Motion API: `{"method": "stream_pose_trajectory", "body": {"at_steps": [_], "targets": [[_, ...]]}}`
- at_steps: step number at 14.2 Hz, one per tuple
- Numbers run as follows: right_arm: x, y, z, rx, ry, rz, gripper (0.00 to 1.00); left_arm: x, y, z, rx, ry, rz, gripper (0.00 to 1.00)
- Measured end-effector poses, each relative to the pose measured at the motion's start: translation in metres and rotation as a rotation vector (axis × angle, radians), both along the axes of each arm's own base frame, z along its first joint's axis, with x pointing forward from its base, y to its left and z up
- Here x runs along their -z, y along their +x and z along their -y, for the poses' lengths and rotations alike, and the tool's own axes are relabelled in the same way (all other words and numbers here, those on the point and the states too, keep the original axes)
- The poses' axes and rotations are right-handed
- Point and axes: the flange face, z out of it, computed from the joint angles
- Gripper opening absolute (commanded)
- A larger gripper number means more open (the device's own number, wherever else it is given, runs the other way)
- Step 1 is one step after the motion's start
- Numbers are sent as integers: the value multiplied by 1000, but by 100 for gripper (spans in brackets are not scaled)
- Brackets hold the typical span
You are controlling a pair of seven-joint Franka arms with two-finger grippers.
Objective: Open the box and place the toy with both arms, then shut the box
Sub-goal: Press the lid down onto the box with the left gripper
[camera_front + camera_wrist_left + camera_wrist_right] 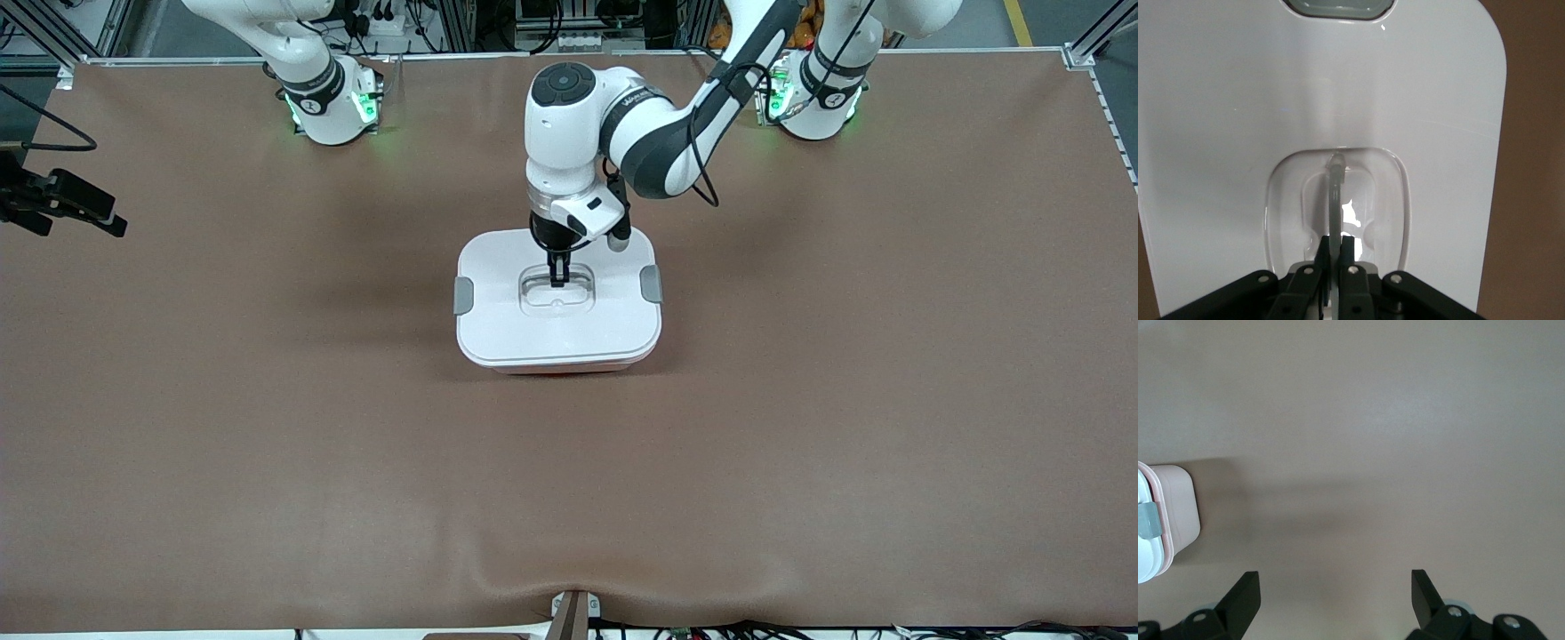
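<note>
Now the left claw [558,277] is pinched on the lid handle [1335,193].
Mid-tabletop [889,400] sits the box [558,302], lid on; the right claw [1335,597] waits, fingers apart, over bare tabletop toward the right arm's end.

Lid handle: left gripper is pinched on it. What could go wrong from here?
1. The left gripper is shut on the thin clear handle alone; the grip could slip or the lid tilt as it moves.
2. If either grey clip is latched, lifting may drag the whole box up.
3. The right gripper hangs open over bare table beside the box, so nothing steadies the box.
</note>
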Motion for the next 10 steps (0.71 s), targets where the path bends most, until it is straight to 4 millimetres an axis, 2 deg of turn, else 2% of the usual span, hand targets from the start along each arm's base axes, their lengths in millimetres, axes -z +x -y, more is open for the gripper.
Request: {"method": "stream_pose_trajectory", "body": {"at_steps": [10], "targets": [[-5,1,2,6,-2,15,100,7,-4,0,18,9,9,0]]}}
